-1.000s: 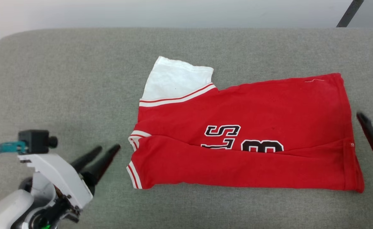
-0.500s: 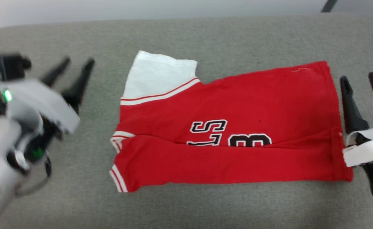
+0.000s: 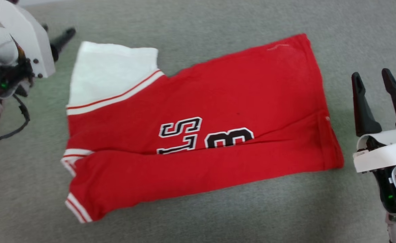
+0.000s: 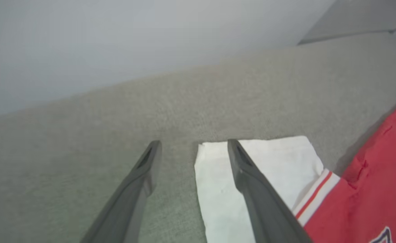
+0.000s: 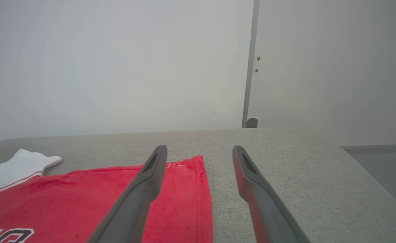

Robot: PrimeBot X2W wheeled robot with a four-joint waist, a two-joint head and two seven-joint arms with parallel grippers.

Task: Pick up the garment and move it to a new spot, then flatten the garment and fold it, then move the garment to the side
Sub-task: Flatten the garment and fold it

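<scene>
Both the left gripper (image 4: 194, 145) and right gripper (image 3: 370, 73) are held wide open, empty, flanking the half-folded shirt (image 3: 218, 101), seemingly for another fold.

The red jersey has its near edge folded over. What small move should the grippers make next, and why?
Probably lower both onto the far edge of the red jersey, to fold it over. The left gripper hangs open by the white sleeve, the right gripper open beside the hem; neither holds cloth.
</scene>
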